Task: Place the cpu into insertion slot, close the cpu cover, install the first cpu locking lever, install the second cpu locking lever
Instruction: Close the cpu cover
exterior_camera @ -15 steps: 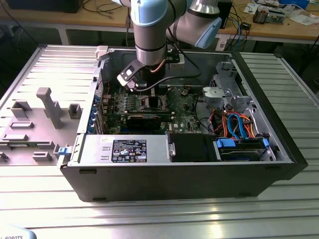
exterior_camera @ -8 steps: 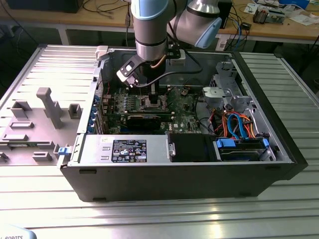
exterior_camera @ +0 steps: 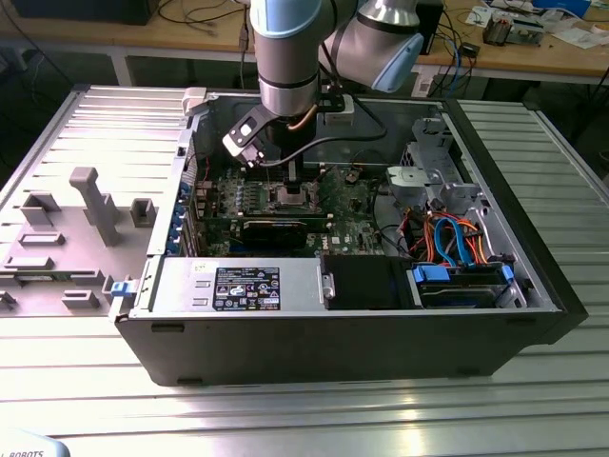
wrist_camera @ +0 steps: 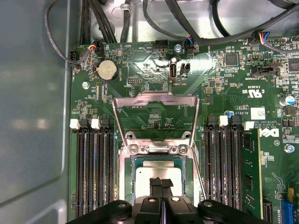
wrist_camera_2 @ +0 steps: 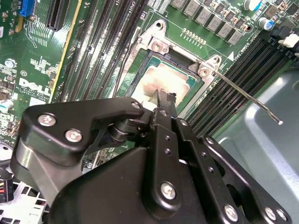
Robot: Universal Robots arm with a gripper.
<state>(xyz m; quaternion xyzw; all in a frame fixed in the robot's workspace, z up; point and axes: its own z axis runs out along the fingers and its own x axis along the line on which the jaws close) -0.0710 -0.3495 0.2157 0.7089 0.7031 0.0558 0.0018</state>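
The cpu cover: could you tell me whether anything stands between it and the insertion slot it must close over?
Yes. The cpu cover stands open, and the gripper, jaws together, sits right over the cpu lying in the insertion slot, in the cover's closing path.

Memory slots (wrist_camera: 96,177) flank the insertion slot (wrist_camera: 125,186) on two sides, and the open cpu cover (wrist_camera: 156,98) stands up at a third. The tool (wrist_camera: 161,183) hangs over it, and a locking lever (wrist_camera_2: 247,99) juts toward the grey case wall (wrist_camera_2: 271,158).
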